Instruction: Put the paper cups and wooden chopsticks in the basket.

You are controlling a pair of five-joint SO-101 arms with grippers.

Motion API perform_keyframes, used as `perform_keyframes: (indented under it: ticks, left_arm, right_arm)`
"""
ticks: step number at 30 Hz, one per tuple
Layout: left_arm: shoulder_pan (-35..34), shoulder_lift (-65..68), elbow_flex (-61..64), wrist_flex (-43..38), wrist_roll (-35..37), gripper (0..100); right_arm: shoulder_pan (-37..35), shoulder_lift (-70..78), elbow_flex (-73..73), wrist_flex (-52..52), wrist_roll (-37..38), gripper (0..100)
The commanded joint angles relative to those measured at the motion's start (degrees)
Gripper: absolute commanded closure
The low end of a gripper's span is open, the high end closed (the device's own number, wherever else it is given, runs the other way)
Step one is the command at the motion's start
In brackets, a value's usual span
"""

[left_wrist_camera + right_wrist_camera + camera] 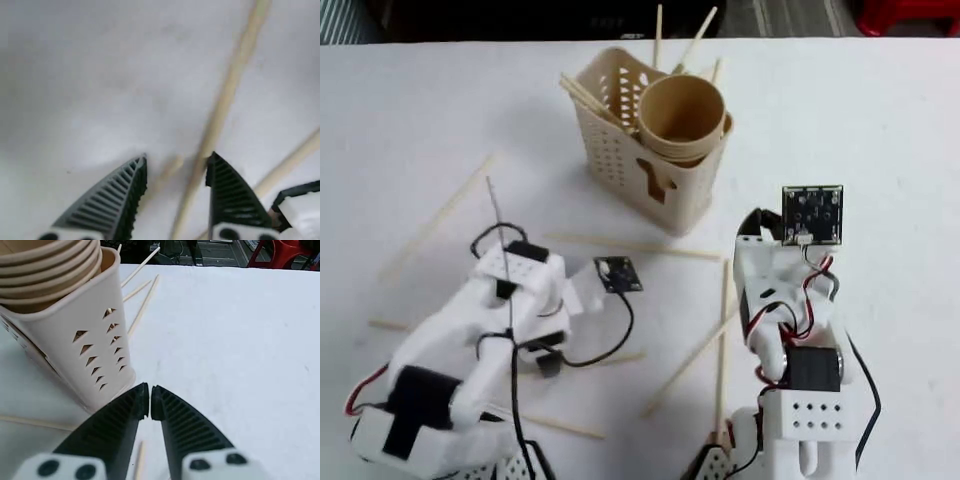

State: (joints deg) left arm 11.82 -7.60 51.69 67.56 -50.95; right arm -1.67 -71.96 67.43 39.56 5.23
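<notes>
Left gripper (177, 159): you have its jaws spread, a chopstick (227, 95) lying on the table (90, 75) between them.
Right gripper (150, 390): clenched on nothing, just beside the basket (85, 335).
Paper cups (682, 115): stacked inside the basket.
Loose chopsticks (630, 246): scattered around both arms.

Two white plastic arms on show. The left arm (470, 340), left of the cream perforated plastic basket (620, 160), carries black servo blocks, a looping black cable (610, 345) and a small black square camera board (617, 273). Right of the basket, the right arm (800, 390) has a bigger black camera board (812, 215), red-and-black wires (807, 300) and a white panel dotted with holes (810, 412). The left gripper (175, 165) and right gripper (150, 400) both have black ribbed, pointed fingers on white bases with dark screw holes.
</notes>
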Motion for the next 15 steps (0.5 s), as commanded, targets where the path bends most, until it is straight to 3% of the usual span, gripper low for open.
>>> perform_keyframes:
  ticks: [1, 9, 15]
  left_arm:
    - [3.0, 2.6, -2.0, -0.2, 1.6, 88]
    - [3.1, 2.6, -1.7, -3.1, 8.6, 98]
    - [2.9, 2.5, -1.6, -3.0, 9.4, 98]
  right_arm:
    - [0.7, -0.9, -0.5, -1.3, 0.0, 97.4]
    - [0.7, -1.0, -0.5, -1.3, 0.1, 97.4]
    - [0.7, -1.0, -0.5, -1.3, 0.1, 97.4]
